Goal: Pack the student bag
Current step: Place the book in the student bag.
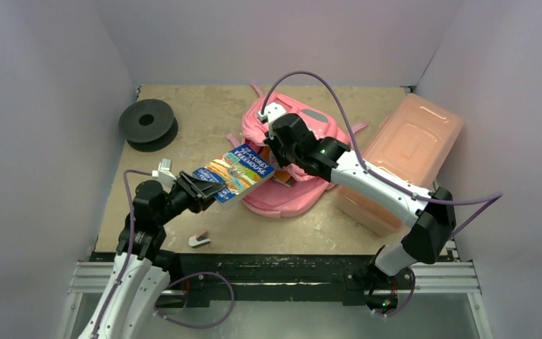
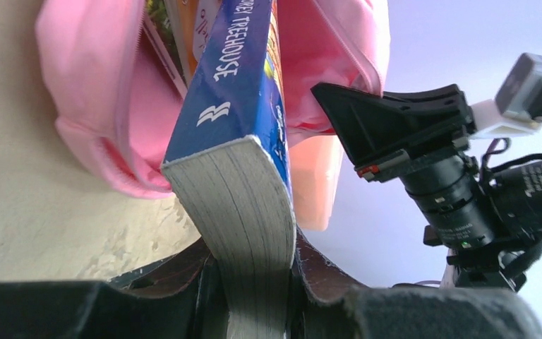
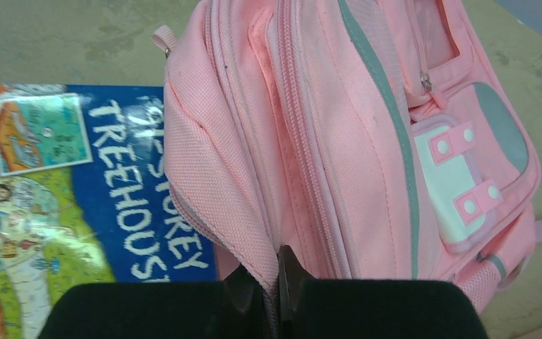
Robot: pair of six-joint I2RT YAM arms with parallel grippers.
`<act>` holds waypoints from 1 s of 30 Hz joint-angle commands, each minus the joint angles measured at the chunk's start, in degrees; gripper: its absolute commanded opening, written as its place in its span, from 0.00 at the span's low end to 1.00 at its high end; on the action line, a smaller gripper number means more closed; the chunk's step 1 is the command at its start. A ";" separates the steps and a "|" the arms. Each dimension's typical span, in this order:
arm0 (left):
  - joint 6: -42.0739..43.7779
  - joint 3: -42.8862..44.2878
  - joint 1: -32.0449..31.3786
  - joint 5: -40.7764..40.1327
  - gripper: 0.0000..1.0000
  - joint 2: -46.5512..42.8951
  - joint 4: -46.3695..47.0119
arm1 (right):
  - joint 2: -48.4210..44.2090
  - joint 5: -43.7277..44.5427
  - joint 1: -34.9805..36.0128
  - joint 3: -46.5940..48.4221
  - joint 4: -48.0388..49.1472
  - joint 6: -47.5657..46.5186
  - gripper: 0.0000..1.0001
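The student bag lies in the middle of the table, a pink fabric backpack with a grey stripe and a white clasp patch. My right gripper is shut on the zipped edge of the bag's opening, holding the flap up. My left gripper is shut on the page end of a thick blue paperback titled "Treehouse". The book's far end points into the bag's open mouth, where another book shows inside.
A salmon-pink plastic box with a lid stands right of the bag. A black spool sits at the back left. A small white and pink object lies near the front edge.
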 commanded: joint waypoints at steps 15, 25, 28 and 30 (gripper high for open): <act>-1.94 14.83 -23.80 -35.15 0.00 57.97 45.27 | -1.03 -7.12 0.70 6.42 9.82 3.65 0.00; -1.11 22.38 -22.67 -27.08 0.56 57.24 16.01 | -1.48 -4.90 0.52 4.33 9.81 2.06 0.00; 3.27 22.88 -22.53 -27.75 0.73 49.85 3.03 | -1.29 -4.46 0.42 3.63 10.08 1.77 0.00; 8.05 22.48 -22.01 -26.91 0.84 45.14 -2.07 | -1.22 -4.37 0.34 3.01 10.17 1.38 0.00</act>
